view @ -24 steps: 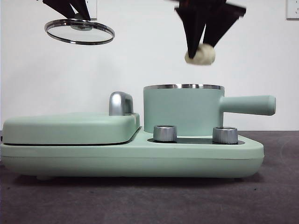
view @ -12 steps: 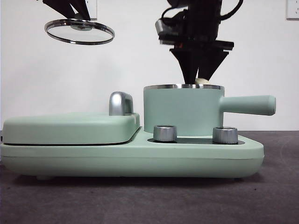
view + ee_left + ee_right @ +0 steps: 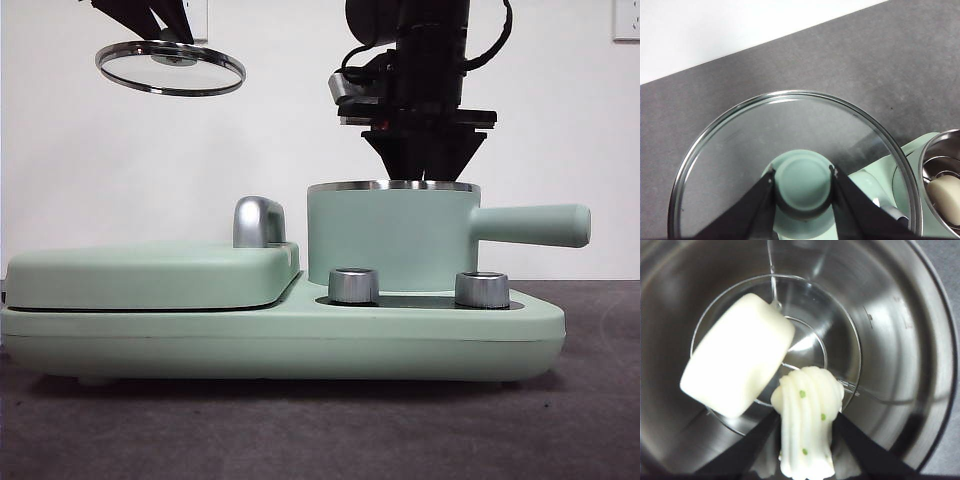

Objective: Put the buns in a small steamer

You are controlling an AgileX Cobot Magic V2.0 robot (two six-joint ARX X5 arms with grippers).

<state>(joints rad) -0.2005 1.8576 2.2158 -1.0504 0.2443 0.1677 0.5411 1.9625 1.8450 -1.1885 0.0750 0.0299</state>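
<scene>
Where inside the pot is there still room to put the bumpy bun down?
Bare steel shows in the small steamer beside the smooth bun, toward the far wall. The near side is crowded: the right tool grips the ridged bun, close to the smooth one.

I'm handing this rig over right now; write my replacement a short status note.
Left gripper: shut on the green-knobbed glass lid, held high, off to the side of the mint-green cylindrical steamer pot.
Right gripper: inside the pot, shut on the ridged, green-specked bun.
Done: smooth loaf-shaped bun lies on the pot's rack.
Left: release the ridged bun, withdraw, probably replace the lid.
</scene>
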